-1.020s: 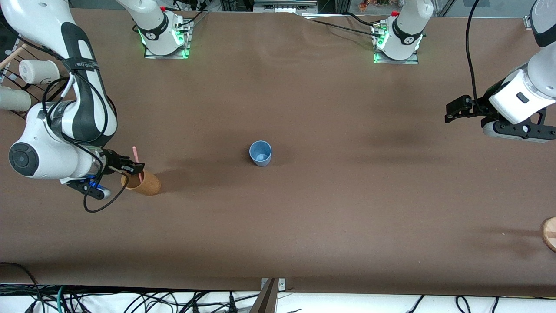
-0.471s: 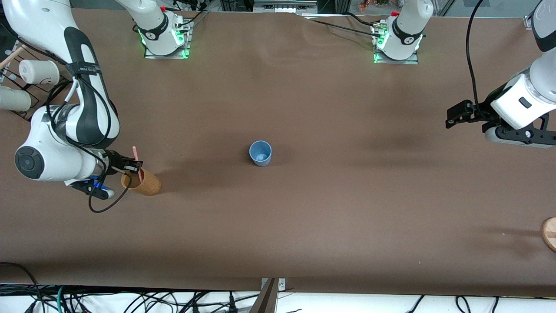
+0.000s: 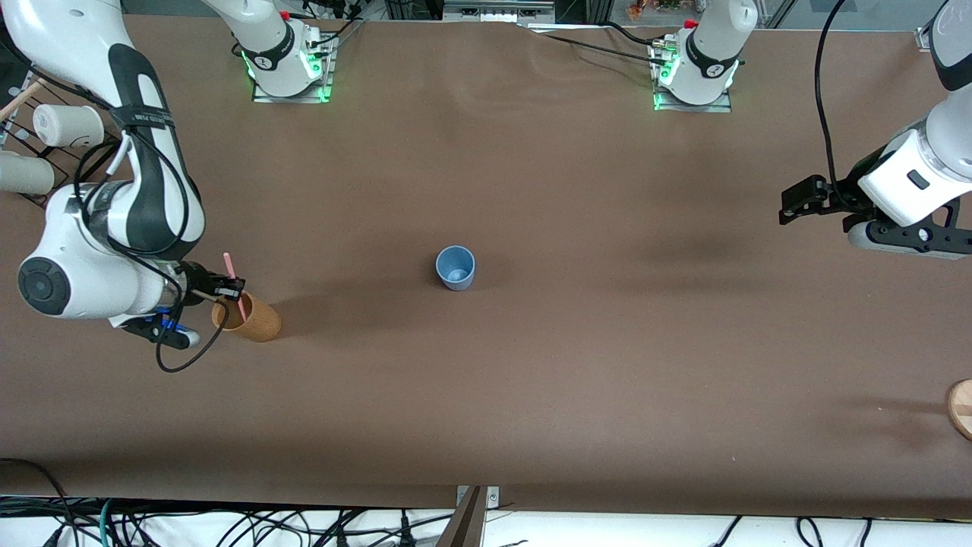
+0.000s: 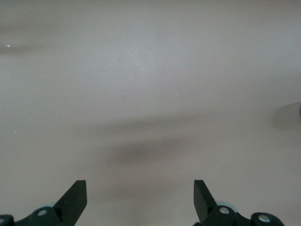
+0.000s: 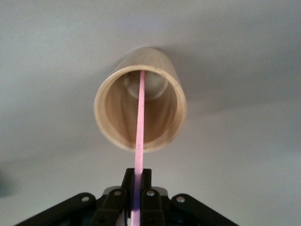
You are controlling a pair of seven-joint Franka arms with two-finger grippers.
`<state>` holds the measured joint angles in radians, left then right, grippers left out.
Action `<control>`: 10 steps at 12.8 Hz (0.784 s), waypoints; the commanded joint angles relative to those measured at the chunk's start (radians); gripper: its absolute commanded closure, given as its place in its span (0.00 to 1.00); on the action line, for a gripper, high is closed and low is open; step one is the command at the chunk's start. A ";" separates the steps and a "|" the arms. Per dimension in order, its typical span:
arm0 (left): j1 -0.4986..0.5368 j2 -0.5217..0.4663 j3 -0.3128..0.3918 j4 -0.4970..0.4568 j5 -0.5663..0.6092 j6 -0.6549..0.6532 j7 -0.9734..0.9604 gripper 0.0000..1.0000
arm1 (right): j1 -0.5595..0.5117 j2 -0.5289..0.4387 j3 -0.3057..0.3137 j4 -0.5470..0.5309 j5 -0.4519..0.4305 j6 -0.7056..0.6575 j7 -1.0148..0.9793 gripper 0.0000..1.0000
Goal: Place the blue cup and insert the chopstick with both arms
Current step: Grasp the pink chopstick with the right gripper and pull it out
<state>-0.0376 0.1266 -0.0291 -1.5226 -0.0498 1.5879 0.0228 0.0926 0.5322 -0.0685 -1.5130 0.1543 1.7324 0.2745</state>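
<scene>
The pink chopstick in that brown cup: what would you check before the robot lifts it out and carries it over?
1. Right gripper shut on the chopstick: ok.
2. Chopstick's lower end inside the brown cup: ok.
3. Blue cup upright, mouth open, mid-table: ok.
4. Left gripper open, waiting over bare table at its own end: ok.
5. Grip firm enough to hold: cannot tell.

blue cup (image 3: 456, 267) upright mid-table, empty, pale-pink chopstick (image 3: 234, 285) tilted, lower end inside brown cup (image 3: 249, 318), pinched by right gripper (image 3: 230, 289)
</scene>
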 commanded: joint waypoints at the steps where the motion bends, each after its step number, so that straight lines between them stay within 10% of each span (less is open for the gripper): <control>1: 0.007 0.015 -0.003 0.029 -0.025 -0.009 0.003 0.00 | -0.007 -0.003 0.004 0.134 0.016 -0.178 -0.015 1.00; 10: 0.008 0.074 0.000 0.113 -0.018 -0.009 0.014 0.00 | 0.009 -0.122 0.077 0.327 0.175 -0.577 0.003 1.00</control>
<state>-0.0371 0.1771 -0.0285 -1.4530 -0.0498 1.5897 0.0229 0.1068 0.4452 -0.0259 -1.1981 0.2791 1.1910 0.2738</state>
